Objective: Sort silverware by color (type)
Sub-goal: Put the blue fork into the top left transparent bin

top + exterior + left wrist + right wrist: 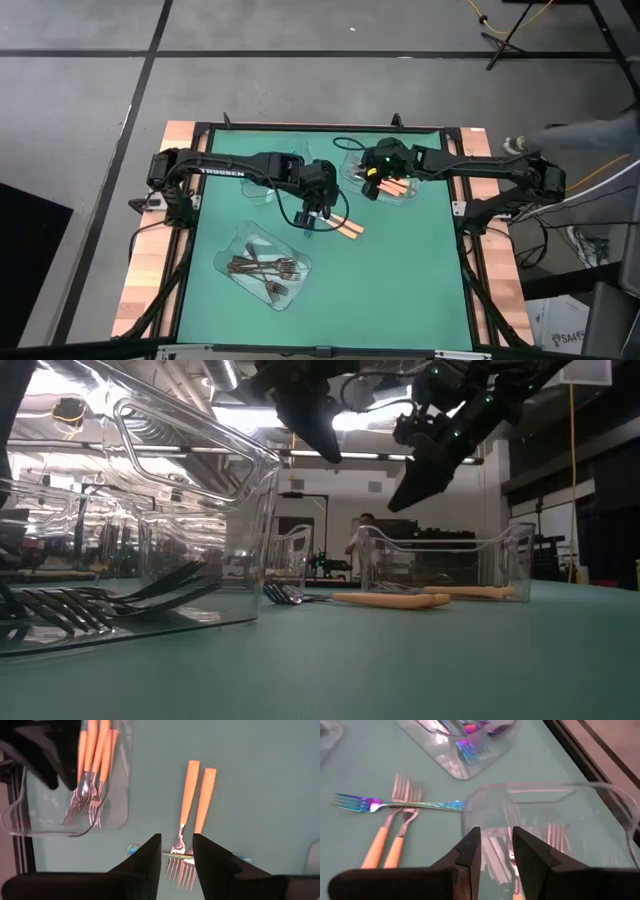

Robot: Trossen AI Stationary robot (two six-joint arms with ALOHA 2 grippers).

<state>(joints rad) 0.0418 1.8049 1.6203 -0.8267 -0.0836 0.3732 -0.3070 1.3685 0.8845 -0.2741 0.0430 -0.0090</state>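
Two orange-handled forks (347,229) lie side by side on the green mat, and an iridescent fork (395,805) lies across their necks. My left gripper (176,837) hovers open above their tines (180,862), pointing steeply down and touching nothing. My right gripper (496,831) hangs open over a clear tray (545,787) that holds more orange forks (92,770). A second clear tray (460,765) holds iridescent forks. A third (228,262) near the front left holds dark forks (265,268).
The dark-fork tray (250,540) stands large at the near left in the low view. Bare green mat lies at the near right. A person (362,545) shows in the room behind the table.
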